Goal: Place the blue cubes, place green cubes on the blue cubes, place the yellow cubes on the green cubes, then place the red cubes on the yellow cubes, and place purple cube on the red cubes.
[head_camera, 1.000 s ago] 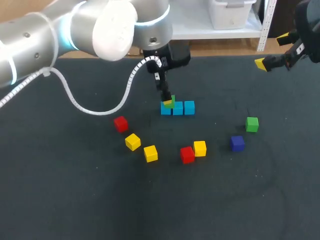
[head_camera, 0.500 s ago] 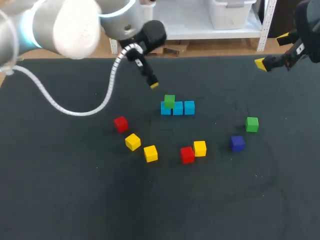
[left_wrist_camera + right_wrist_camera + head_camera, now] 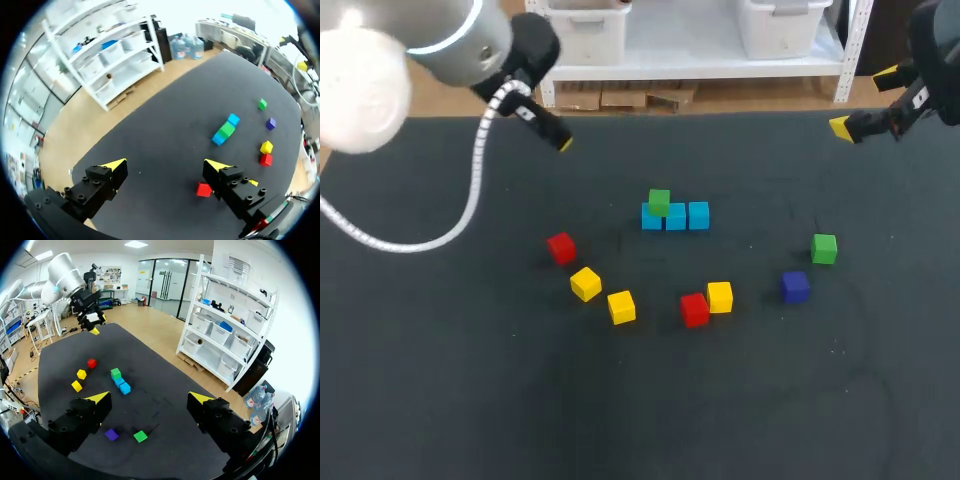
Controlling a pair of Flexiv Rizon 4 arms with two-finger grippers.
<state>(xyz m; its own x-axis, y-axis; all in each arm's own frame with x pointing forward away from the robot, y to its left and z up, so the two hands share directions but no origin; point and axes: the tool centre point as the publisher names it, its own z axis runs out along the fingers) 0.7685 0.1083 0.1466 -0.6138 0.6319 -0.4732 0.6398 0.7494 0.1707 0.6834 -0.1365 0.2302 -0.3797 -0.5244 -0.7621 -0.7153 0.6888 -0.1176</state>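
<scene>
Three blue cubes (image 3: 676, 218) touching in a row near the middle of the table (image 3: 470, 400); one green cube (image 3: 659, 201) already on top, toward the row's left end, seemingly straddling the seam with the middle block, though hard to tell from the head view whether seated flat. Loose well off to the right: second green cube (image 3: 824, 248), with purple cube (image 3: 795, 286) near it. Three yellow cubes (image 3: 621, 306) and two red cubes (image 3: 561, 247) scattered in front of the row, one yellow touching one red. Nothing held: left gripper (image 3: 165, 164) with jaws spread wide, up over the table's far left, well apart from the row; right gripper (image 3: 149, 398) likewise spread wide, off by the far right corner. Probably next: fetching the loose green for the second slot. Main risks: wide jaws clipping the purple cube on the way down; a tilted pinch leaving the green skewed on release; nudging the first green off while setting the new one beside it, or shoving the blue row apart, with no margin there. From a crooked green layer, leaning layers above. Later, risk of dragging the red along when picking the yellow touching it. Also a clash of both arms over the row, if sent together.
</scene>
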